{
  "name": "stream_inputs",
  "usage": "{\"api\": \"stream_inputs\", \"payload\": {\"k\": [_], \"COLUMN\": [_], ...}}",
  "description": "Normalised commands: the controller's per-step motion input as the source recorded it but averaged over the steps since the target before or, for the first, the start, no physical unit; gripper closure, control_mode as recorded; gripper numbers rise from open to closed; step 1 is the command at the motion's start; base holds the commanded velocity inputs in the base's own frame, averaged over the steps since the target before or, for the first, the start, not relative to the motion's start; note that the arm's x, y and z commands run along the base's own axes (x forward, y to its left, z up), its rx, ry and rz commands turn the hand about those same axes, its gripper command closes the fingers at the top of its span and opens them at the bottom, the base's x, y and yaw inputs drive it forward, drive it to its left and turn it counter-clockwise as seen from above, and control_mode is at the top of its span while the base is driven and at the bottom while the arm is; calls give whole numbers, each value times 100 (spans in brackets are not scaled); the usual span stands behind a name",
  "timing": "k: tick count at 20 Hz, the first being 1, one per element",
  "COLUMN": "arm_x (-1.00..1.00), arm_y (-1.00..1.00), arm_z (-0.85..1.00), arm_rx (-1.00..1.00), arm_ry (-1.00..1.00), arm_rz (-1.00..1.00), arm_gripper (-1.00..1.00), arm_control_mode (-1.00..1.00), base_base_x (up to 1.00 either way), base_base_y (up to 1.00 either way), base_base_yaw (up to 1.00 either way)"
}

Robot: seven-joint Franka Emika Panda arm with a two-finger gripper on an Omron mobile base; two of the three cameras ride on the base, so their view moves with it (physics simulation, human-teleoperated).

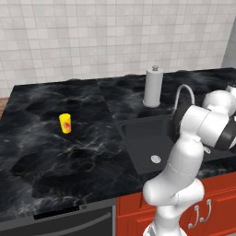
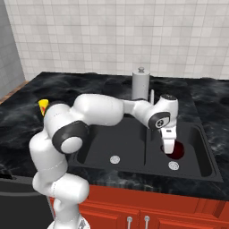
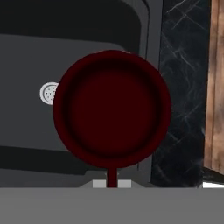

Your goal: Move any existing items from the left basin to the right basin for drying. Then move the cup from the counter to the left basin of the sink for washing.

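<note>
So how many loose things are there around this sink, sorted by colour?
Dark red: 1, the pan, held in the end effector over the right basin.
Yellow: 1, the cup on the counter.
White: 1, the paper towel roll behind the sink.
Total: 3

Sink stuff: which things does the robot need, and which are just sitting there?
Needed: red pan, yellow cup, left basin, right basin, gripper.
Just there: paper towel roll, faucet.
</note>
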Motion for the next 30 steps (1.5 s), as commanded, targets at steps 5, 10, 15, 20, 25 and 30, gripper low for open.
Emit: {"api": "stream_inputs", "payload": {"k": [5,10,15,20,25,30], "arm_x": [21,19,13,10,10,9], "arm_y": [-10,-5,-4,-3,-2,-2], "arm_z": [-19,-24,-27,-30,-34,-29], "arm_rx": [1,2,4,2,0,0], "arm_ry": [0,0,0,0,0,0], "arm_rz": [4,4,5,5,4,2], "arm_gripper": [100,100,100,100,100,100], "arm_control_mode": [-100,-100,-100,-100,-100,-100], "base_base_x": [0,0,0,0,0,0], "base_base_y": [0,0,0,0,0,0], "base_base_yaw": [0,0,0,0,0,0]}}
